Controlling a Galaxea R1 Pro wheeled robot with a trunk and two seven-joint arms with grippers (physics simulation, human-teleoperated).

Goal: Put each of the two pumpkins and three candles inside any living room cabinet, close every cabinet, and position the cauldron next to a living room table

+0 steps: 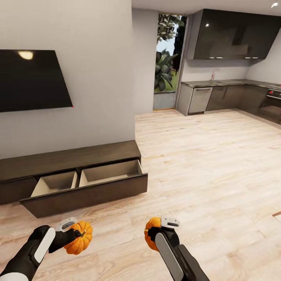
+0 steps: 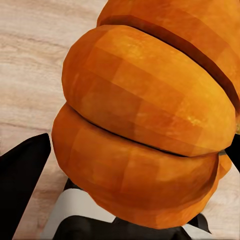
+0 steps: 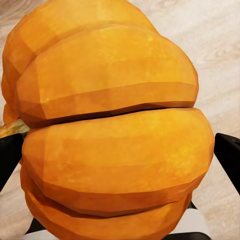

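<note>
My left gripper (image 1: 74, 233) is shut on an orange pumpkin (image 1: 80, 238), held low over the wooden floor; up close the same pumpkin (image 2: 145, 125) sits between the dark fingers (image 2: 22, 185). My right gripper (image 1: 156, 230) is shut on the second pumpkin (image 1: 151, 231), whose ribbed orange body (image 3: 112, 135) lies between its fingers (image 3: 227, 157). The long low dark brown cabinet (image 1: 70, 158) stands against the wall ahead on the left, with its wide drawer (image 1: 86, 195) pulled out and two pale compartments showing, both bare. Candles and cauldron are out of view.
A black television (image 1: 33, 80) hangs on the wall above the cabinet. Grey kitchen units (image 1: 230, 95) and an oven stand at the far right, past a glass door (image 1: 169, 58). Pale wooden floor (image 1: 210, 164) stretches open between me and the kitchen.
</note>
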